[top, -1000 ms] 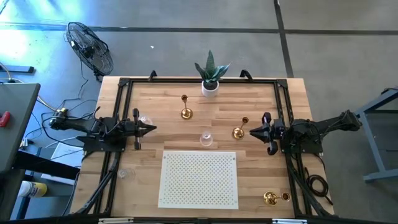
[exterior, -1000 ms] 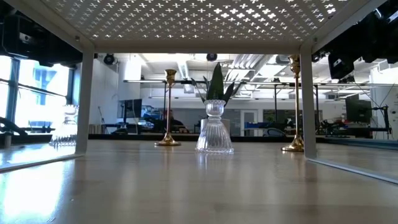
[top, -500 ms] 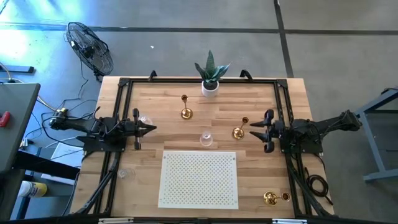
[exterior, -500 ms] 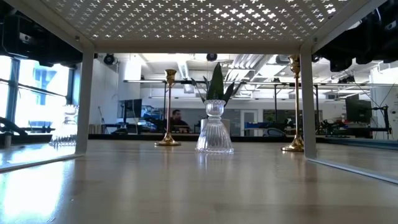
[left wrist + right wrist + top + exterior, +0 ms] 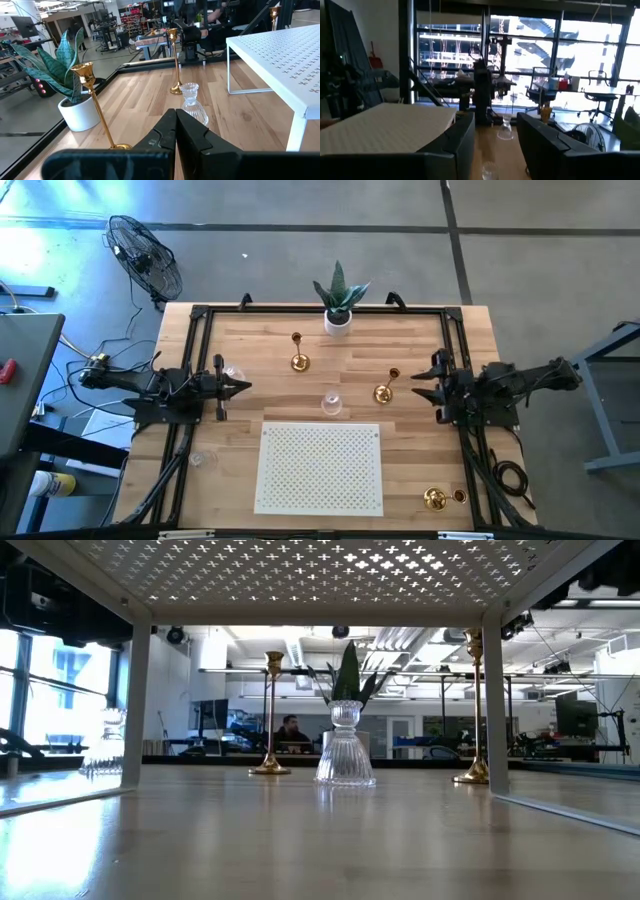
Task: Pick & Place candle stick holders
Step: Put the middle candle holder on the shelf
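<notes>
Two gold candle stick holders stand upright on their round bases, one (image 5: pixel 298 360) toward the far side and one (image 5: pixel 384 392) just left of my right gripper (image 5: pixel 416 386). That gripper is open, raised and touches nothing. A third gold holder (image 5: pixel 437 498) stands at the near right corner. Clear glass holders stand at the table's middle (image 5: pixel 331 402), beside my left gripper (image 5: pixel 236 372) and near the left edge (image 5: pixel 197 460). My left gripper (image 5: pixel 245 388) waits shut and level at the left side, with nothing in it (image 5: pixel 175 122).
A white perforated rack (image 5: pixel 320 468) on legs stands at the near middle of the table. A white pot with a green plant (image 5: pixel 339 308) sits at the far edge. A black frame (image 5: pixel 200 315) borders the tabletop. A person shows far behind in the low view.
My right gripper has opened, risen and drawn back a little toward the table's right edge, away from the gold holder beside it, rolling as it went. That holder still stands upright in the same place.
</notes>
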Controlling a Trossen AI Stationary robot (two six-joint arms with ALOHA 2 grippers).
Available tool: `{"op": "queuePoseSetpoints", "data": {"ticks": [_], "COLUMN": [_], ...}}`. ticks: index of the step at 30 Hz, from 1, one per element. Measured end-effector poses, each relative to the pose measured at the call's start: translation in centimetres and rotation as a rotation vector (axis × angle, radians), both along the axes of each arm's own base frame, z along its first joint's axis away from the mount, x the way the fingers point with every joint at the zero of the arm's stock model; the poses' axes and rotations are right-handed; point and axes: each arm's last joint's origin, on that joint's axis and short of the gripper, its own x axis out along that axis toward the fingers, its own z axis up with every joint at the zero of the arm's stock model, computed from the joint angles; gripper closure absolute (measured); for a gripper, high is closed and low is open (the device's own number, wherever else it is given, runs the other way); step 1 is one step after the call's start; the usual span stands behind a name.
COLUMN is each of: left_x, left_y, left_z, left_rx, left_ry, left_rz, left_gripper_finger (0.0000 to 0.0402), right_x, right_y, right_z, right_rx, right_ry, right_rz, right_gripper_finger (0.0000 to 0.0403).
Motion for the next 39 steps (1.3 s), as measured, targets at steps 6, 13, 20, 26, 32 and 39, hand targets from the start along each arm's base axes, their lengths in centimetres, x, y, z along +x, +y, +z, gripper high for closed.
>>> {"op": "queuePoseSetpoints", "data": {"ticks": [6, 13, 20, 26, 32, 39], "left_x": [0.0, 0.0, 0.0, 0.0, 0.0, 0.0], "left_y": [0.0, 0.0, 0.0, 0.0, 0.0, 0.0], "left_z": [0.0, 0.0, 0.0, 0.0, 0.0, 0.0], "left_rx": [0.000, 0.000, 0.000, 0.000, 0.000, 0.000], "left_ry": [0.000, 0.000, 0.000, 0.000, 0.000, 0.000], "left_rz": [0.000, 0.000, 0.000, 0.000, 0.000, 0.000], "left_gripper_finger": [0.0401, 0.0401, 0.0401, 0.0401, 0.0401, 0.0401], "right_x": [-1.1, -1.7, -1.5, -0.7, 0.5, 2.5], "right_y": [-0.3, -1.0, -0.8, -0.2, 0.1, 0.5], "right_z": [3.1, 5.2, 5.7, 4.3, 1.9, -1.3], "right_rx": [-0.016, 0.070, 0.334, 0.518, 0.511, 0.541], "right_ry": [0.068, 0.385, 0.716, 0.958, 1.041, 0.966], "right_rz": [-0.017, -0.228, -0.265, -0.236, -0.252, -0.252], "right_gripper_finger": [0.0265, 0.0265, 0.0265, 0.0265, 0.0265, 0.0265]}}
